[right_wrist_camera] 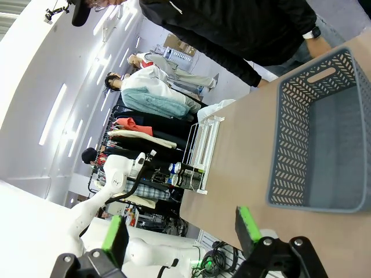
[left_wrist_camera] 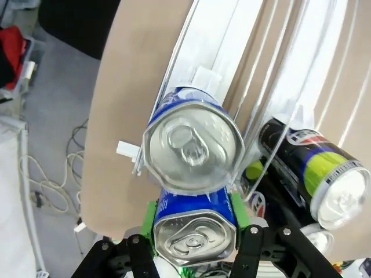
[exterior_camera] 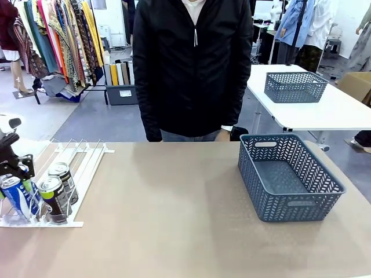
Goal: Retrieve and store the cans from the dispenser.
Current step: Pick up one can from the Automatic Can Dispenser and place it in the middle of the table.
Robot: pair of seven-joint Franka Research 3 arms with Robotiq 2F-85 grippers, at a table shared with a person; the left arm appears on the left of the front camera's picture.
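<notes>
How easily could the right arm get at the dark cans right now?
Probably not easily: the dark cans sit in the dispenser at the table's left end, where the left gripper, shut on a blue can, crowds them.

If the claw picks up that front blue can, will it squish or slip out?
Probably no squishing: the front blue can looks unopened, tab flat, so likely stiff and fairly heavy. Its smooth round side could slip, though the left claw has green pads on both sides. The second blue can behind may slide forward on the dispenser once it leaves.
</notes>
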